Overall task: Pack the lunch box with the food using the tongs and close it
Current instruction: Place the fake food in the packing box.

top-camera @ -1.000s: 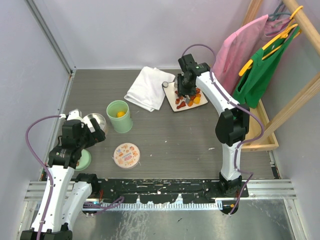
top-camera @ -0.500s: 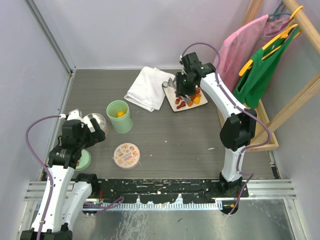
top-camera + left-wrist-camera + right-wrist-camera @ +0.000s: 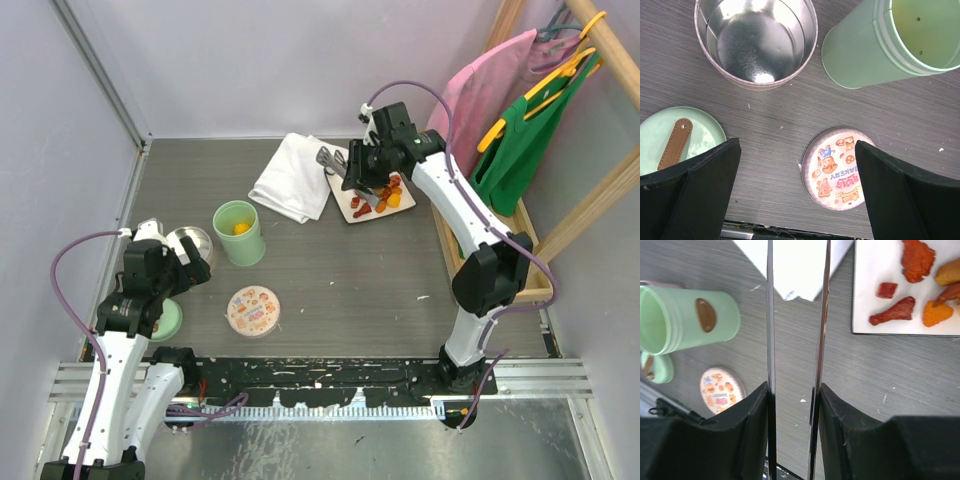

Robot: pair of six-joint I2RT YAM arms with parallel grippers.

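My right gripper (image 3: 362, 170) is shut on the tongs (image 3: 331, 158), which hang over the left edge of the white plate (image 3: 343, 207). The food (image 3: 383, 196), orange, red and brown pieces, lies on that plate. In the right wrist view the two tong arms (image 3: 770, 315) run up between my fingers (image 3: 747, 425); their tips leave the frame and no piece shows between them. The mint-green lunch box (image 3: 239, 232) stands open with one yellow piece inside. My left gripper (image 3: 795, 190) hangs open above the table between the mint lid (image 3: 690, 131) and a printed round lid (image 3: 837, 167).
A white cloth (image 3: 295, 178) lies left of the plate. A steel bowl (image 3: 188, 243) stands beside the lunch box, close to my left arm. A wooden rack with pink and green clothes (image 3: 520, 120) lines the right side.
My right gripper has risen from the food and shifted left with the tongs, now at the plate's left edge. The left arm has not moved.
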